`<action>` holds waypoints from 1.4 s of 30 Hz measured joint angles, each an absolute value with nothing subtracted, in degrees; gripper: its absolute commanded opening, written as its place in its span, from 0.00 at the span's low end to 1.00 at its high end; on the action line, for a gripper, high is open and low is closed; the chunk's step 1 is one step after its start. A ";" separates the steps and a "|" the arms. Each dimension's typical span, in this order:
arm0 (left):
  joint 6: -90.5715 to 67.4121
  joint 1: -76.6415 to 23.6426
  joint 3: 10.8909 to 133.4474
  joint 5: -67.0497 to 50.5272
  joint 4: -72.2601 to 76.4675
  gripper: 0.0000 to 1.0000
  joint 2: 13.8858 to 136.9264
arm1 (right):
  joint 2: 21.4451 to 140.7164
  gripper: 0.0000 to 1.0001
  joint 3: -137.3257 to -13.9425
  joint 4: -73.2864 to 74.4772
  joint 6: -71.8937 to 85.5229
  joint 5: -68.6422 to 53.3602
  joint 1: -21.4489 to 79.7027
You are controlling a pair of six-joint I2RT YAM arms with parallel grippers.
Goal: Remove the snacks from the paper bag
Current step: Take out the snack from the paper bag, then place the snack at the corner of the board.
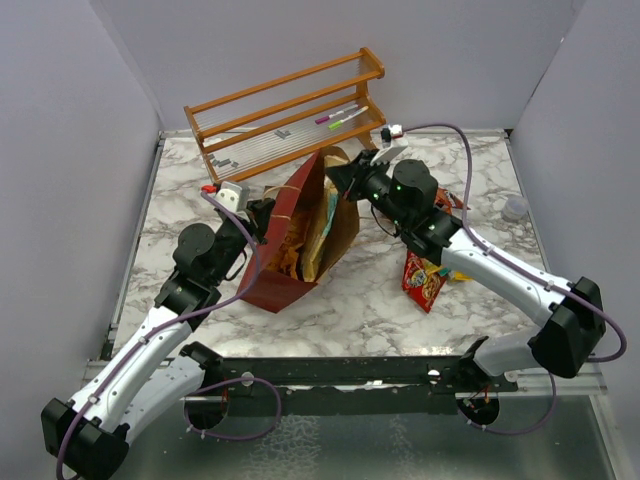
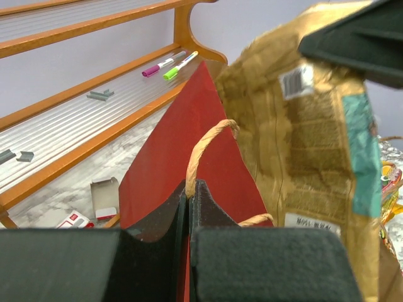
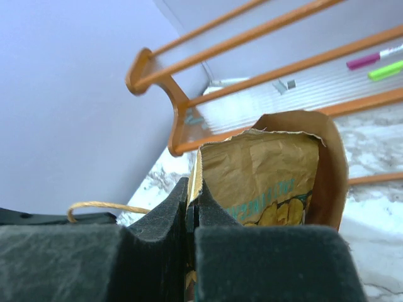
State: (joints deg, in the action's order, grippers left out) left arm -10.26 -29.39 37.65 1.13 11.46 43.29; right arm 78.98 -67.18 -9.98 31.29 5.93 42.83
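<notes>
The red paper bag (image 1: 285,235) stands upright on the marble table with its mouth open upward. My left gripper (image 1: 262,215) is shut on the bag's twine handle (image 2: 204,151) at the red wall (image 2: 189,157). My right gripper (image 1: 345,178) is shut on the edge of the tan-gold pouch (image 3: 264,173), which sticks out of the bag's mouth (image 1: 335,215). Orange packets (image 1: 292,255) show inside the bag. A red and yellow packet (image 1: 424,280) lies on the table under my right arm.
The wooden slatted rack (image 1: 285,110) stands at the back, with pink and green pens (image 1: 340,118) on it. Small red-and-white cards (image 2: 94,204) lie by the rack's foot. A clear cup (image 1: 514,208) sits at the right edge.
</notes>
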 measured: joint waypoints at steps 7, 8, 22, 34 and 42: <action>-10.35 -29.39 37.65 1.15 11.46 0.00 43.18 | 76.03 0.01 -72.16 -9.45 29.69 8.95 42.83; -10.35 -29.39 37.65 1.15 11.46 0.00 43.18 | 75.85 0.01 -73.10 -9.45 29.23 9.43 42.83; -10.37 -29.39 37.65 1.32 11.44 0.00 43.18 | 75.55 0.01 -87.92 -9.91 19.03 15.31 42.81; -10.35 -29.39 37.65 2.09 11.40 0.00 43.20 | 84.86 0.01 -99.42 -26.15 -10.96 33.80 40.01; -10.35 -29.39 37.65 2.44 11.29 0.00 43.20 | 91.90 0.01 -100.18 -23.97 -11.86 36.29 25.08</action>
State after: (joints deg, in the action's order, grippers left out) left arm -10.35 -29.39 37.65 2.44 11.29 43.20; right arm 91.90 -100.18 -23.97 -11.86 36.29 25.08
